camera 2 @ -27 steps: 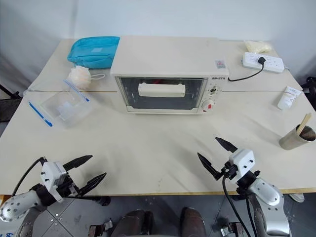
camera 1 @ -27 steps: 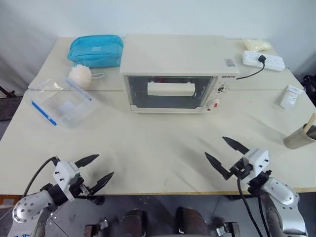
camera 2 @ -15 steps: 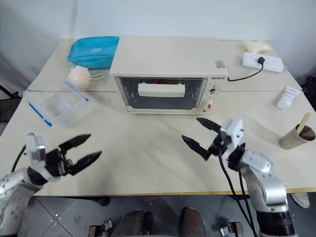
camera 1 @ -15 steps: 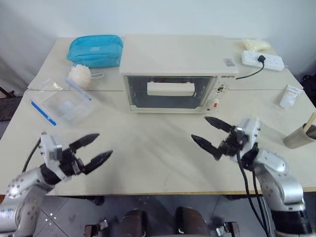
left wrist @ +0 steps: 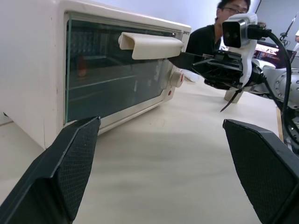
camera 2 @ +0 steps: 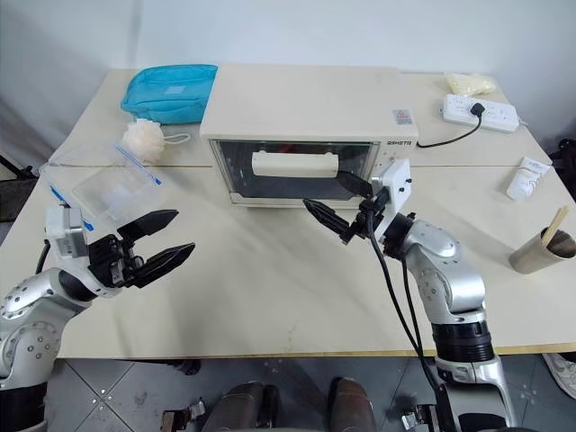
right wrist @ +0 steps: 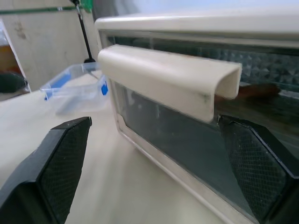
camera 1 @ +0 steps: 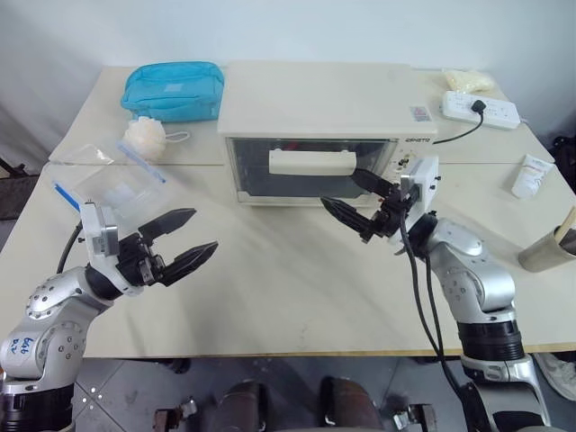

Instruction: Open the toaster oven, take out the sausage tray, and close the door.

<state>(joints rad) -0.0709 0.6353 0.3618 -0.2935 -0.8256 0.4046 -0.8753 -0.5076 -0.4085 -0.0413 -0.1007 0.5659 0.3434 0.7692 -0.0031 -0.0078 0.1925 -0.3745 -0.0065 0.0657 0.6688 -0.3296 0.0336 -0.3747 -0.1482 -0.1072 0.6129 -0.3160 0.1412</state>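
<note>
The toaster oven (camera 1: 324, 130) is set toward the back of the table (camera 1: 288, 288), and places are given from it. Its door (camera 1: 310, 168) is shut, the bar handle (camera 1: 311, 161) lying across the upper part of the glass. A reddish shape, probably the sausage, is glimpsed behind the glass in the right wrist view; the sausage tray itself cannot be made out.

In front of the oven a broad bare stretch of tabletop is left, reaching to the near edge. The right gripper (camera 1: 358, 196) is held just before the door, near its right end, below the handle, with its fingers spread wide and nothing between them; whether they touch the glass cannot be told. The left gripper (camera 1: 184, 240) is held well to the front left of the oven, some way in from the table's left edge, fingers likewise spread and empty.

Left of the oven lie a clear plastic box (camera 1: 115, 191), a white bath sponge (camera 1: 146, 138) and a blue pouch (camera 1: 175, 91). To its right lie a power strip (camera 1: 481, 111) and a white tube (camera 1: 529, 175), with a metal cup (camera 1: 549, 248) at the right edge.

A small label (camera 1: 419, 113) is stuck on the oven's top and a dark brand word (camera 1: 415, 141) is printed on the front panel; neither can be read.
</note>
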